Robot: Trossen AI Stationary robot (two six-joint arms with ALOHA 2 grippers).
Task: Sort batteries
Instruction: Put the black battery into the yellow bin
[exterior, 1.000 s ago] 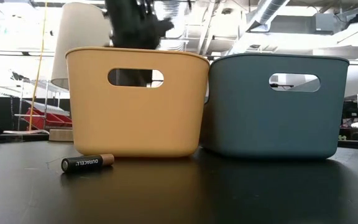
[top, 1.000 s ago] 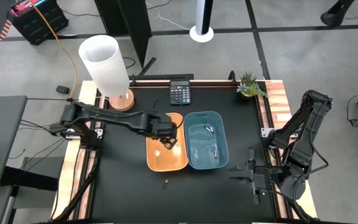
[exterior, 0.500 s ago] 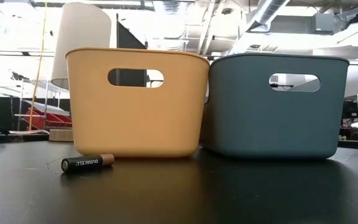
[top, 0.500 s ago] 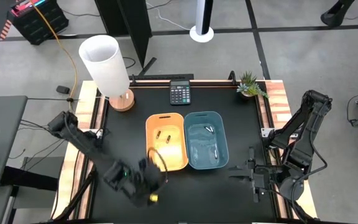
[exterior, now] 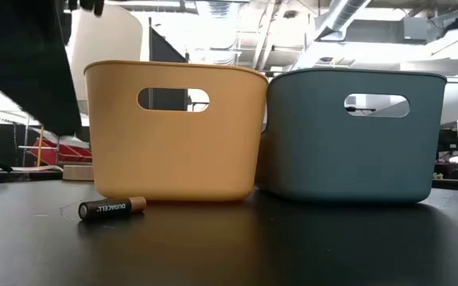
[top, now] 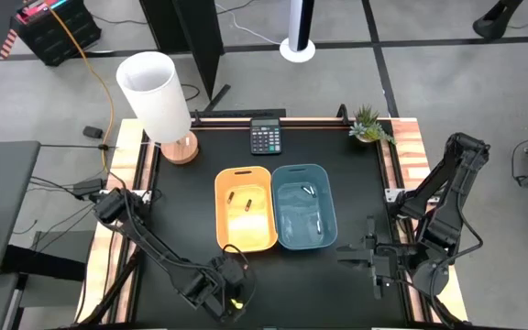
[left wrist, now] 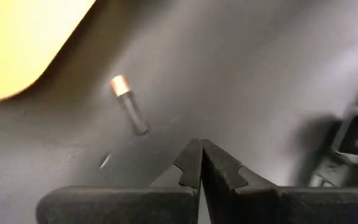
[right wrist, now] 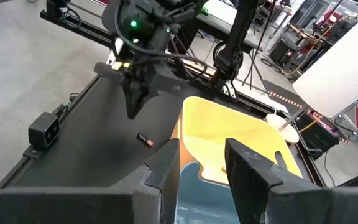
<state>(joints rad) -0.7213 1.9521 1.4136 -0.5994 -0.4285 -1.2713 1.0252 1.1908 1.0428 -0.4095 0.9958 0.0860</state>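
Note:
One dark battery with a coppery end [left wrist: 128,104] lies on its side on the black table [top: 181,229], just in front of the orange bin [top: 245,209]; the low view also shows this battery [exterior: 111,208]. My left gripper [left wrist: 201,149] hovers close to it near the table's near edge, shut and holding nothing; in the right wrist view this gripper [right wrist: 133,112] points down above the battery [right wrist: 145,139]. Two dark batteries [top: 230,198] lie in the orange bin, and silvery ones [top: 306,190] in the blue bin [top: 303,206]. My right gripper [right wrist: 201,163] waits open at the near right.
A black calculator [top: 265,137], a white cylinder on a wooden base [top: 154,92] and a small plant [top: 368,124] stand along the far edge. A small black camera [right wrist: 45,130] sits at the table's near edge. Bare table lies left of the bins.
My left gripper has swung from above the orange bin toward the table's near edge and come down close to the loose battery. The bins and the battery on the table have stayed where they were.

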